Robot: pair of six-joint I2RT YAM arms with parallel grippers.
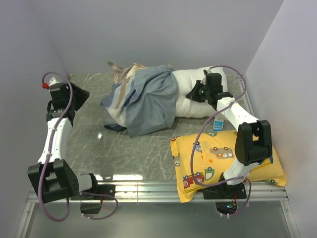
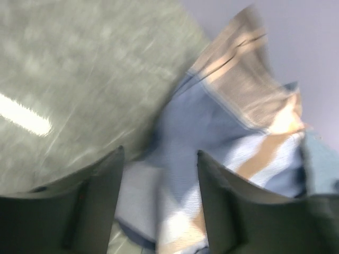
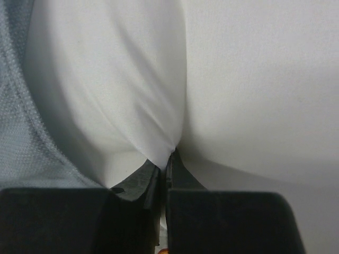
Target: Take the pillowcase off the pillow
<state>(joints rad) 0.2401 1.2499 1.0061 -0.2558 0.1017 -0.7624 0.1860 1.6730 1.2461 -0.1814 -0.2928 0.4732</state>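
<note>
The white pillow [image 1: 198, 96] lies at the back of the table, its right half bare. The blue-grey pillowcase [image 1: 146, 99] with tan stripes is bunched over its left half and spills onto the table. My right gripper [image 1: 194, 93] is shut on a pinched fold of the pillow [image 3: 175, 79], with the pillowcase edge [image 3: 16, 137] just to its left. My left gripper [image 1: 84, 95] hangs at the left, apart from the cloth. In the blurred left wrist view my left gripper [image 2: 160, 152] is open, with nothing between its fingers [image 2: 106, 201], and the striped pillowcase [image 2: 238, 111] lies beyond them.
A yellow pillow [image 1: 257, 166] printed with cartoon cars lies at the front right under the right arm. A small blue-and-white carton [image 1: 219, 124] stands between it and the white pillow. Grey walls close in on three sides. A metal rail [image 1: 148, 191] runs along the front edge.
</note>
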